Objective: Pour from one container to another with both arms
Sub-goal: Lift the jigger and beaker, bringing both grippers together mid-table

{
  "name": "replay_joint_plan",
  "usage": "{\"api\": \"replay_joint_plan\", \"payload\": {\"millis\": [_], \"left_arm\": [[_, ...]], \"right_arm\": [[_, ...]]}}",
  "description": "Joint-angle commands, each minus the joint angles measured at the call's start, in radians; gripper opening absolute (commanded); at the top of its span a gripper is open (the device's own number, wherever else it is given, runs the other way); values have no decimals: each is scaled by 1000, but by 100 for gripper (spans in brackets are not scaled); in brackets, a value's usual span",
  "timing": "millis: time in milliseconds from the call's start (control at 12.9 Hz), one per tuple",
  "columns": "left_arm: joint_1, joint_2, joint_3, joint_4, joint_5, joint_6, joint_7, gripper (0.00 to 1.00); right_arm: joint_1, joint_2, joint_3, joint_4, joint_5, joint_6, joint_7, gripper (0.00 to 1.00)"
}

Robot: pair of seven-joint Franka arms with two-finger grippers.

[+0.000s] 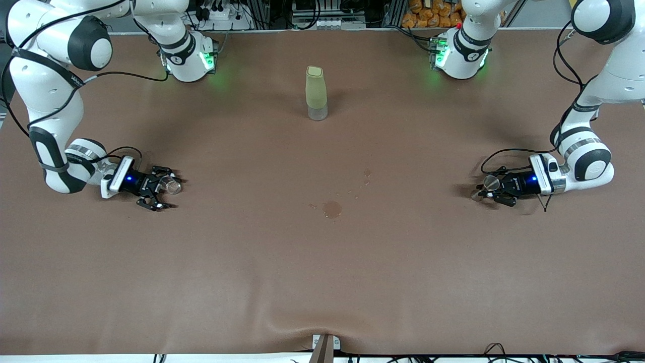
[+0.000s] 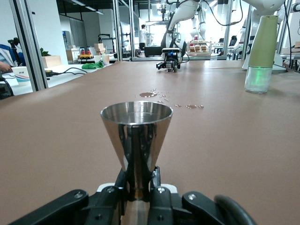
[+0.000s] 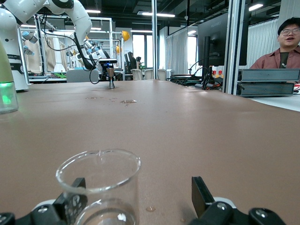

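Observation:
A steel double-cone jigger (image 2: 136,126) stands upright near the left arm's end of the table, and my left gripper (image 2: 138,180) is shut on its narrow waist. From the front, that gripper (image 1: 490,189) lies low over the cloth with the jigger (image 1: 485,186) at its tips. At the right arm's end my right gripper (image 3: 137,199) is open wide. A clear glass beaker (image 3: 98,187) stands between its fingers, close against one finger (image 3: 72,202) and apart from the other. The front view shows this gripper (image 1: 165,187) around the beaker (image 1: 173,186).
A tall olive-green bottle (image 1: 316,93) with a clear base stands mid-table, farther from the front camera than both grippers. A wet spill (image 1: 331,208) with small drops marks the brown cloth between the grippers. A person (image 3: 283,44) sits off the table's edge.

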Motion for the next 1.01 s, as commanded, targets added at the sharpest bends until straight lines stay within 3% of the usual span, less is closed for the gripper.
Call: {"api": "replay_joint_plan", "payload": {"millis": [0, 156, 233, 389, 700, 933], "left_arm": [[-8, 5, -11, 37, -3, -44, 18, 0], [-39, 4, -43, 52, -20, -46, -28, 0], [-62, 4, -64, 73, -19, -46, -61, 0], [-153, -1, -86, 135, -10, -45, -134, 0], [-364, 1, -86, 149, -182, 43, -196, 0], [-503, 8, -86, 218, -236, 150, -308, 0]], "right_arm": [[9, 34, 6, -21, 39, -5, -390, 97], [9, 34, 12, -21, 41, -2, -385, 41], [9, 34, 12, -21, 41, -2, -379, 21], [11, 34, 22, -21, 41, -2, -379, 0], [11, 33, 40, -23, 39, -9, -297, 0], [26, 19, 57, -23, 39, -25, -224, 0]]}}
